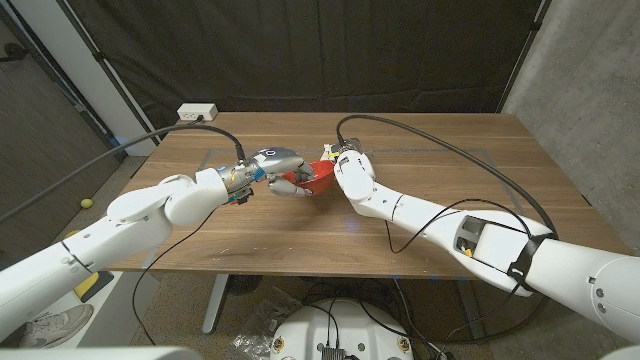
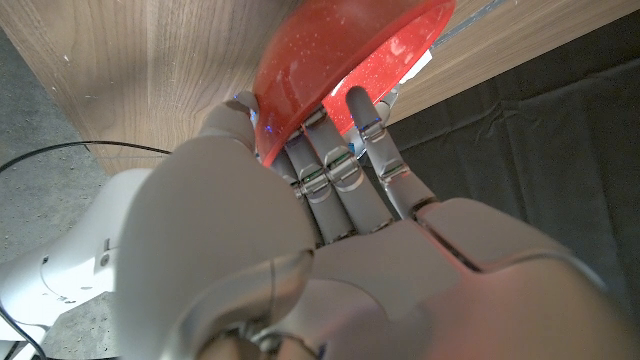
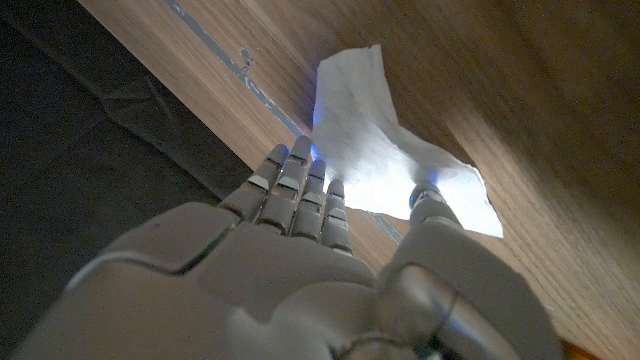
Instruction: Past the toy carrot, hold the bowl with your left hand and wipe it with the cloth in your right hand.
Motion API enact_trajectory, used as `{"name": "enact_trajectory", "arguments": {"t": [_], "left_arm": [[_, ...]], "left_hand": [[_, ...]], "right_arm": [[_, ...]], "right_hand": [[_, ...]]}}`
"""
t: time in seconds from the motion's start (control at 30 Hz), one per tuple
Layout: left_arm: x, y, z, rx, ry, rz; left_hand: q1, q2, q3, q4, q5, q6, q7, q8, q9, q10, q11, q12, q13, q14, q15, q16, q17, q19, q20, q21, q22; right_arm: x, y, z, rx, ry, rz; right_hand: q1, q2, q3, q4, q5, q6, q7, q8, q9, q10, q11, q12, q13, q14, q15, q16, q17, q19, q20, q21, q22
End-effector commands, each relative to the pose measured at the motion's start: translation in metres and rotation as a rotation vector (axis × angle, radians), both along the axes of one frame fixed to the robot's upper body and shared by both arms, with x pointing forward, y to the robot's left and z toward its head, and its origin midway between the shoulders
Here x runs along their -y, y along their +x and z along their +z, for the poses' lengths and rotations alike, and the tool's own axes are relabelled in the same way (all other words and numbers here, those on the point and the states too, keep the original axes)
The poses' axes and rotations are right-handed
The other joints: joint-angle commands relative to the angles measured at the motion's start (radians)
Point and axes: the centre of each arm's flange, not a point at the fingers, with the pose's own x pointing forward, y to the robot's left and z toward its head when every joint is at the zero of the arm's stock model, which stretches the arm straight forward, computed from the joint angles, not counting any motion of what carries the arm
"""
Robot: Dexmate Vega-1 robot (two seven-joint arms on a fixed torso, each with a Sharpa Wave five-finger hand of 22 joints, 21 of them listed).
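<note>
A red bowl [image 1: 312,178] sits tilted above the middle of the wooden table [image 1: 440,150]. My left hand [image 1: 280,168] grips its rim. In the left wrist view the bowl [image 2: 345,55] is pinched between thumb and fingers [image 2: 340,165]. My right hand [image 1: 347,166] is close against the bowl's right side. In the right wrist view it reaches for a white cloth [image 3: 375,130] just past thumb and fingertips [image 3: 300,165], with the table surface behind the cloth. A small orange-yellow bit [image 1: 327,153] on my right wrist peeks out just behind the bowl.
A white power strip [image 1: 197,112] lies at the table's back left corner. Black cables [image 1: 440,150] loop from each wrist over the tabletop. A dark curtain hangs behind the table and a concrete wall [image 1: 590,70] stands at the right.
</note>
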Motion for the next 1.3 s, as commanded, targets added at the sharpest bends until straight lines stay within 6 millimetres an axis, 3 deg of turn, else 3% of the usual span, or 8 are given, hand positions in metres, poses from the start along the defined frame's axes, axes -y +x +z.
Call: {"name": "enact_trajectory", "arguments": {"t": [0.03,0.33,0.6,0.67,0.77,1.0,1.2,1.3], "left_arm": [[0.000,0.002,0.002,0.005,-0.008,-0.001],[0.001,0.004,0.003,0.007,-0.010,-0.001],[0.003,0.005,0.003,0.006,-0.010,-0.002],[0.003,0.005,0.003,0.008,-0.007,0.001],[0.003,0.006,0.003,0.003,-0.005,0.001],[0.004,0.007,0.003,0.000,-0.003,-0.001],[0.003,0.005,0.003,0.007,-0.011,0.001],[0.003,0.005,0.003,0.007,-0.013,0.002]], "left_hand": [[0.009,0.014,0.005,0.008,0.007,0.055,0.052,0.007,0.003,0.002,-0.008,-0.004,0.004,0.006,0.003,-0.006,0.007,-0.009,-0.049,0.010,0.002],[0.013,0.013,0.004,0.012,0.007,0.053,0.051,0.003,0.001,0.004,-0.008,-0.013,0.003,0.006,0.003,-0.011,0.018,-0.014,-0.049,0.017,0.001],[0.015,0.013,0.003,0.015,0.007,0.055,0.053,0.001,-0.001,0.006,-0.008,-0.017,0.004,0.006,0.003,-0.015,0.026,-0.017,-0.050,0.021,0.001],[0.016,0.012,0.002,0.016,0.007,0.056,0.052,0.001,-0.001,0.007,-0.008,-0.018,0.004,0.006,0.003,-0.015,0.028,-0.017,-0.050,0.022,0.000],[0.016,0.012,0.002,0.017,0.007,0.056,0.053,0.001,0.000,0.006,-0.008,-0.021,0.002,0.006,0.003,-0.017,0.030,-0.017,-0.049,0.024,0.000],[0.020,0.011,0.002,0.019,0.007,0.056,0.053,0.000,0.000,0.009,-0.008,-0.024,0.003,0.008,0.003,-0.019,0.036,-0.019,-0.049,0.027,0.000],[0.021,0.011,0.002,0.021,0.006,0.057,0.055,-0.001,0.000,0.010,-0.008,-0.024,0.007,0.009,0.003,-0.021,0.040,-0.020,-0.050,0.030,-0.001],[0.022,0.010,0.002,0.022,0.006,0.057,0.054,-0.001,0.000,0.009,-0.008,-0.025,0.007,0.009,0.003,-0.022,0.042,-0.021,-0.048,0.030,-0.001]], "right_arm": [[-0.004,0.002,-0.005,0.027,-0.089,-0.015],[-0.001,0.001,-0.006,0.069,-0.100,0.027],[0.004,0.003,-0.006,0.052,-0.085,0.030],[0.007,0.002,-0.007,0.059,-0.065,0.040],[0.007,0.000,-0.007,0.078,-0.073,0.028],[0.006,-0.001,-0.002,0.080,-0.056,0.018],[0.008,0.008,0.003,-0.063,-0.012,-0.064],[0.009,0.011,0.003,-0.084,-0.014,-0.076]], "right_hand": [[0.139,0.006,0.023,-0.052,0.025,0.045,-0.006,0.012,0.003,0.077,-0.022,0.019,0.008,0.063,-0.105,0.081,0.040,0.063,-0.011,0.032,0.009],[0.431,-0.032,-0.030,-0.040,0.060,0.294,-0.060,0.032,0.002,0.389,-0.086,0.106,0.040,0.239,-0.183,0.357,0.177,0.188,-0.036,0.154,0.061],[0.509,-0.036,-0.071,-0.029,0.065,0.458,-0.089,0.041,0.006,0.554,-0.102,0.196,0.073,0.356,-0.190,0.458,0.230,0.235,-0.054,0.238,0.103],[0.442,-0.056,-0.127,0.015,0.067,0.307,-0.059,-0.030,0.010,0.334,-0.069,0.104,0.071,0.272,-0.182,0.401,0.196,0.187,-0.030,0.265,0.128],[0.343,-0.089,-0.186,0.060,0.083,0.137,-0.028,-0.040,0.009,0.117,-0.037,-0.018,0.047,0.078,-0.137,0.259,0.107,0.106,-0.006,0.269,0.137],[0.287,-0.114,-0.231,0.081,0.116,-0.038,0.010,-0.036,0.009,-0.146,0.012,-0.055,0.029,-0.049,-0.065,0.126,0.025,0.064,0.010,0.280,0.126],[0.115,-0.080,-0.293,0.182,0.098,-0.101,0.028,-0.025,0.010,-0.211,0.082,-0.030,0.006,-0.155,0.022,0.025,-0.011,0.025,0.039,0.290,0.115],[0.064,-0.069,-0.311,0.210,0.083,-0.069,0.011,-0.012,0.009,-0.167,0.078,-0.008,0.001,-0.141,0.024,0.012,-0.022,0.033,0.042,0.301,0.112]]}}
